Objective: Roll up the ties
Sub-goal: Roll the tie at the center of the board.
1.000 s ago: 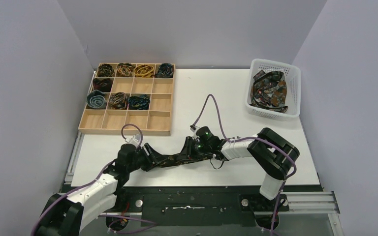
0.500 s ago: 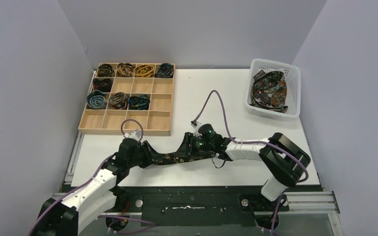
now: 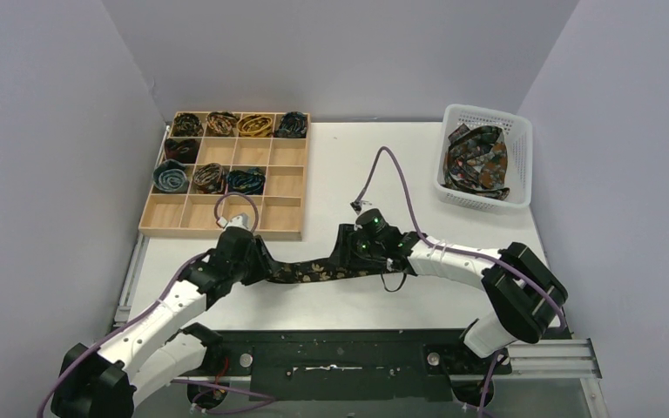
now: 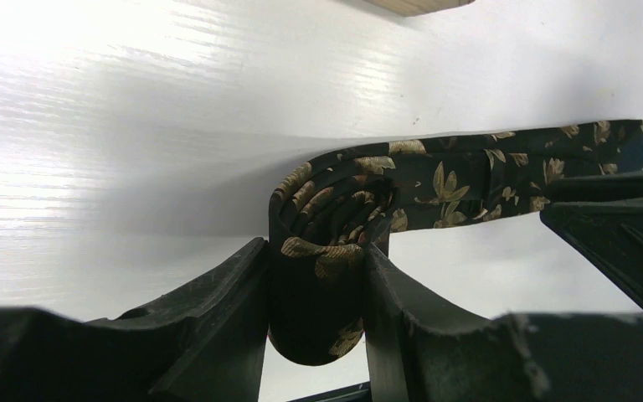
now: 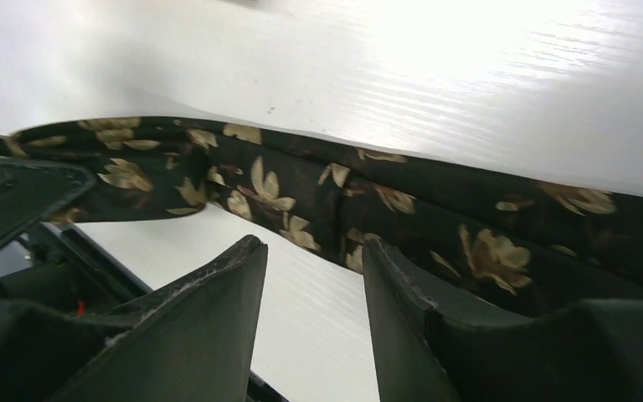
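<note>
A dark tie with gold leaf print (image 3: pixel 314 271) lies stretched on the white table between my two grippers. My left gripper (image 3: pixel 266 266) is shut on the tie's rolled end (image 4: pixel 322 251), a tight coil pinched between both fingers. The free strip (image 4: pixel 502 172) runs from the coil to the right. My right gripper (image 3: pixel 344 257) is open beside the tie's other part (image 5: pixel 318 197); its right finger (image 5: pixel 402 301) touches the fabric's near edge, and both fabric and bare table show between the fingers. Several coiled ties (image 3: pixel 226 124) sit in the wooden tray. Loose ties (image 3: pixel 477 158) fill the white basket.
The wooden compartment tray (image 3: pixel 225 213) stands at the back left, close behind my left gripper. The white basket (image 3: pixel 523 148) stands at the back right. Purple cables loop over both arms. The table's front edge and black rail lie in front of the grippers.
Both grippers and the tie have moved away from the front edge, toward the tray. The tie now lies straighter between them.
</note>
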`<control>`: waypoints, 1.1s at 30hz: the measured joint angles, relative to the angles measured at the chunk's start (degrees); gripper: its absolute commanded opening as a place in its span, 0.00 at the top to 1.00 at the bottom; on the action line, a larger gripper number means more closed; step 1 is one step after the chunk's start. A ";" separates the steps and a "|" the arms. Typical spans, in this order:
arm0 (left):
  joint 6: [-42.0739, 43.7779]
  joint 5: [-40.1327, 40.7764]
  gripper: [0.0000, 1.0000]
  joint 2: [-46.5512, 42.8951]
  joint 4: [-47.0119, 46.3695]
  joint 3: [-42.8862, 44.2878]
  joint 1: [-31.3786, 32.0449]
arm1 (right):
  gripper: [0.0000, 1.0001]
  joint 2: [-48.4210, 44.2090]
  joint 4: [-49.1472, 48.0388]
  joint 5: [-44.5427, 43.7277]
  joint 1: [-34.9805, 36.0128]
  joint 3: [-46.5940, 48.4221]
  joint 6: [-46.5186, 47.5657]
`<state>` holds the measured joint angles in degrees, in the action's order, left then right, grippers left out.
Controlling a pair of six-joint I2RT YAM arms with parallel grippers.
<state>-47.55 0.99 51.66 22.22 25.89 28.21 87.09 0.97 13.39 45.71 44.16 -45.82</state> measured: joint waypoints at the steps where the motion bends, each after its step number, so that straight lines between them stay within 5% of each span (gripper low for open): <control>1: 0.28 1.07 0.61 0.48 0.85 0.98 0.46 | 0.53 0.02 1.18 -0.76 -0.02 0.42 0.85; 21: 1.68 25.86 0.62 14.80 18.14 18.29 13.64 | 0.52 3.82 9.66 -4.24 0.00 4.35 6.01; 33: -2.73 39.45 0.62 28.20 26.73 26.91 22.93 | 0.50 -5.95 10.64 -7.56 -0.33 2.71 4.57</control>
<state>-50.28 40.45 79.85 48.95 52.80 51.13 81.14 11.62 5.82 45.39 46.87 -41.25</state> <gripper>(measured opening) 0.385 0.507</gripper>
